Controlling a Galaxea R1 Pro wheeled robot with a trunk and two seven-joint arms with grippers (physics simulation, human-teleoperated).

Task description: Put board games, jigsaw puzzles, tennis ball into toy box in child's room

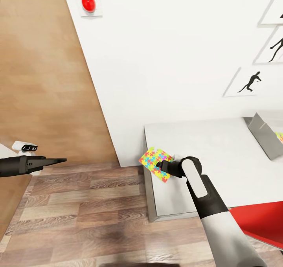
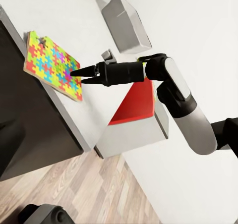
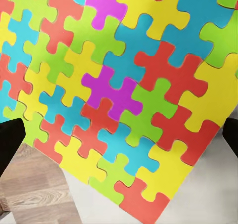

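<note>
A jigsaw puzzle (image 1: 151, 159) (image 2: 49, 63) (image 3: 124, 85) in yellow, pink, blue and green lies at the left end of the pale table (image 1: 220, 157), overhanging its edge. My right gripper (image 1: 158, 164) (image 2: 77, 75) (image 3: 119, 135) is open right at the puzzle's near side. Its dark fingertips (image 3: 10, 142) stand far apart, with the sheet between them in the wrist view. The grey toy box (image 1: 265, 135) (image 2: 126, 23) stands at the table's far right, a multicoloured bit showing inside it. My left gripper (image 1: 63, 160) hangs over the floor left of the table, open and holding nothing.
A red seat (image 1: 261, 221) (image 2: 134, 102) stands against the table's near right side. White wall with black silhouette pictures (image 1: 251, 82) runs behind the table. A red round button (image 1: 88, 2) sits high on the wall. Wood-plank floor (image 1: 86, 204) lies left of and in front of the table.
</note>
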